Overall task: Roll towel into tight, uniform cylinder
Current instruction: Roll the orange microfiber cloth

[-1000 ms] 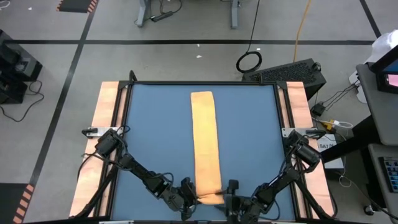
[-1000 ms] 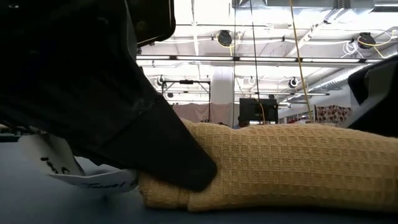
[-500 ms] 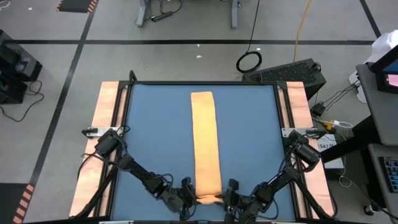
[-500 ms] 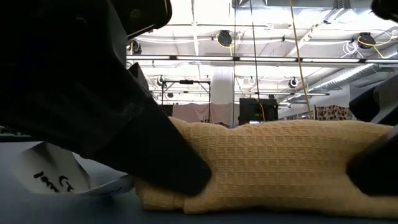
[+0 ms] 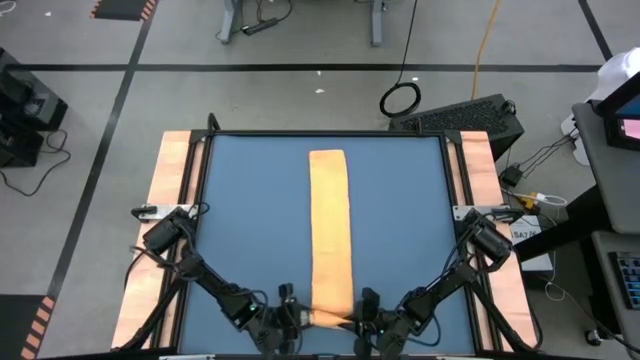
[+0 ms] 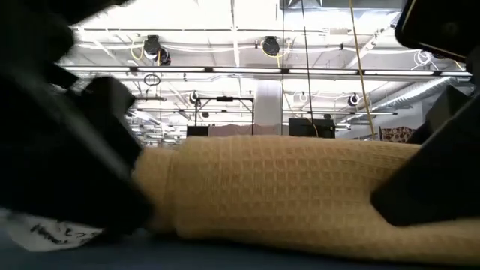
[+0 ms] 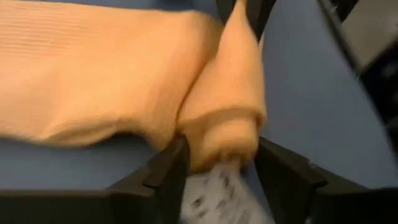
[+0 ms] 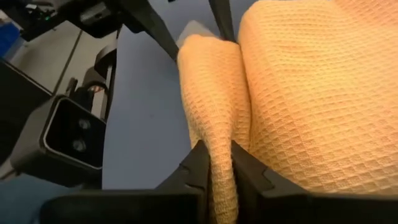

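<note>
Pinching the towel [image 8: 217, 124] roll's end, right tool [image 8: 216, 163] clenched, left tool [image 7: 217, 163] straddling the other end, fingers parted.

Towel [image 6: 285, 195]: orange-yellow waffle-weave cloth, rolled or folded end lying across the blue table surface [image 6: 225, 259], filling most of the near field. White printed tag [image 6: 45, 234]: low at left, partly hidden. Dark gripper parts: one mass at left [image 6: 67, 172] against the towel's end, another at right [image 6: 435, 180] overlapping it. Ceiling lights and trusses [image 6: 270, 52] far behind.
</note>
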